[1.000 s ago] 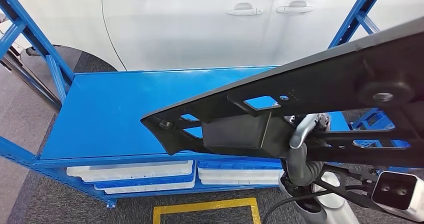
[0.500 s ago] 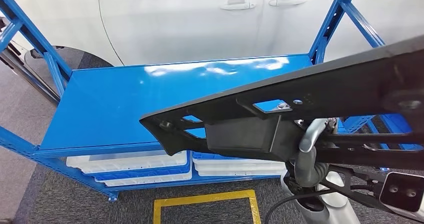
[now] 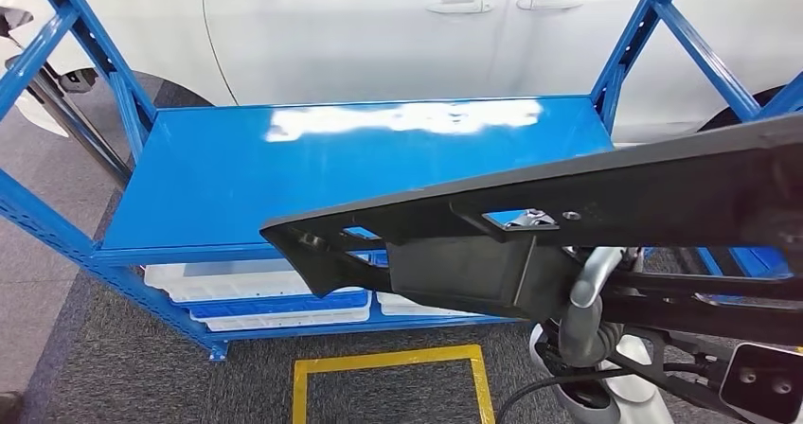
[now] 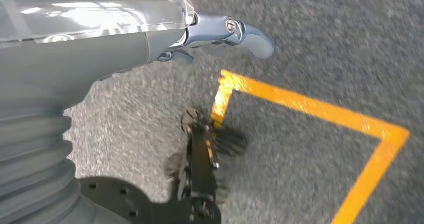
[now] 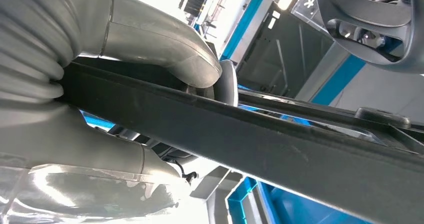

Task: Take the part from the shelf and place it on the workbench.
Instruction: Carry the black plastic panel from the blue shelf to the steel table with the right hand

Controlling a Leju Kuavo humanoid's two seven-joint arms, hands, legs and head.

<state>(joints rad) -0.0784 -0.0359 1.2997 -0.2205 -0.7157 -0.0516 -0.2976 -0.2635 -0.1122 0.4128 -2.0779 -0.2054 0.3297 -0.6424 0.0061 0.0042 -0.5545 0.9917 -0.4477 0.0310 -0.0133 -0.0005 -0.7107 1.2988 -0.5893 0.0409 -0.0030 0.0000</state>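
The right hand [image 3: 579, 291] grips the long black plastic part [image 3: 587, 206], thumb [image 5: 165, 44] clamped over its matte edge; the part slants across the view above the front of the workbench [image 3: 284, 168]. The left hand [image 4: 150, 39] hangs empty over grey carpet [image 4: 325, 44] and yellow floor tape [image 4: 310, 109], fingers [image 4: 245, 34] loosely extended. Beyond the glossy blue bench with white bins [image 3: 256, 287] underneath, a white car [image 3: 379, 26] stands.
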